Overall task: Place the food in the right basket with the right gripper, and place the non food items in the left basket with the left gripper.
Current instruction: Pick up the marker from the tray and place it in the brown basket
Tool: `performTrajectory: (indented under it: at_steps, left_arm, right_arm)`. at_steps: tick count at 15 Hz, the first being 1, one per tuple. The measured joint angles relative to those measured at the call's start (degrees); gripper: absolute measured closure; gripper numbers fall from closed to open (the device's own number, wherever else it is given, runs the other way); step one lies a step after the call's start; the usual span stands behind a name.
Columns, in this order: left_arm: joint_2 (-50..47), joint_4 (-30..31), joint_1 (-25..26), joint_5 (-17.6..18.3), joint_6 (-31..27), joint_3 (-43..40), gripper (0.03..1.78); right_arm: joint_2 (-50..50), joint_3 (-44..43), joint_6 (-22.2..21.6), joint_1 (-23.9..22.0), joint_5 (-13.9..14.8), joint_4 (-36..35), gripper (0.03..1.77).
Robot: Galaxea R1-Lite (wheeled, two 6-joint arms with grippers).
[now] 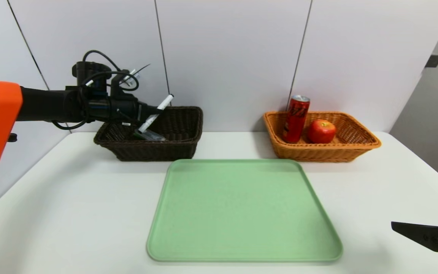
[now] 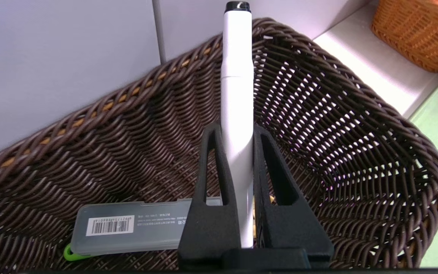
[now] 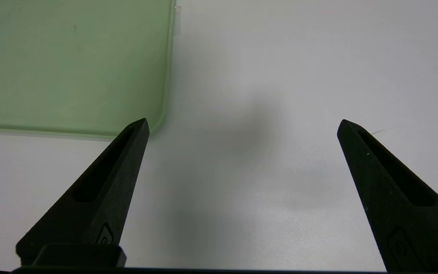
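Left gripper [image 2: 236,131]: we see it over the dark left basket [image 1: 181,146], its jaws clamped on the white marker [image 2: 237,95], which stands tilted between them with its black-capped end pointing up and away from the wrist.

White marker: held in the air above the basket's interior, touching neither wall nor floor as far as we can tell; in the head view it [image 1: 156,113] slants up toward the right over the near-left part of the basket.

Left basket contents: we find one grey case with a barcode label [image 2: 127,226] lying flat on the woven floor, a green tab showing at one end.

Right gripper [image 3: 242,125]: parked low at the near right of the table [image 1: 70,213], jaws spread wide and holding nothing, with the corner of the tray just beside one finger.

Right basket [image 1: 356,146]: the orange basket at the far right holds a red can [image 1: 295,118] standing upright and a red apple [image 1: 321,131] beside it.

Green tray [image 1: 242,209]: it lies at the middle of the table with nothing on it.

Progress: we judge the food sorted and the sorting nearly complete.

Remaining: we judge that the marker needs only to be released into the left basket; no other loose item shows on the table.
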State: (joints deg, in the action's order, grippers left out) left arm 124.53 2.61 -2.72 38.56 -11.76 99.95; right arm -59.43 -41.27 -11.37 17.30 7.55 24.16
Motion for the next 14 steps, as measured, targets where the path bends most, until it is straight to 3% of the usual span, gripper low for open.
performTrajectory:
  at_steps: [14]
  left_arm:
    - [0.8,5.2,0.0,0.0,0.5,-2.6,1.64]
  right_arm:
    - [-0.7,-0.5,0.0,0.6,0.5,0.1,0.09]
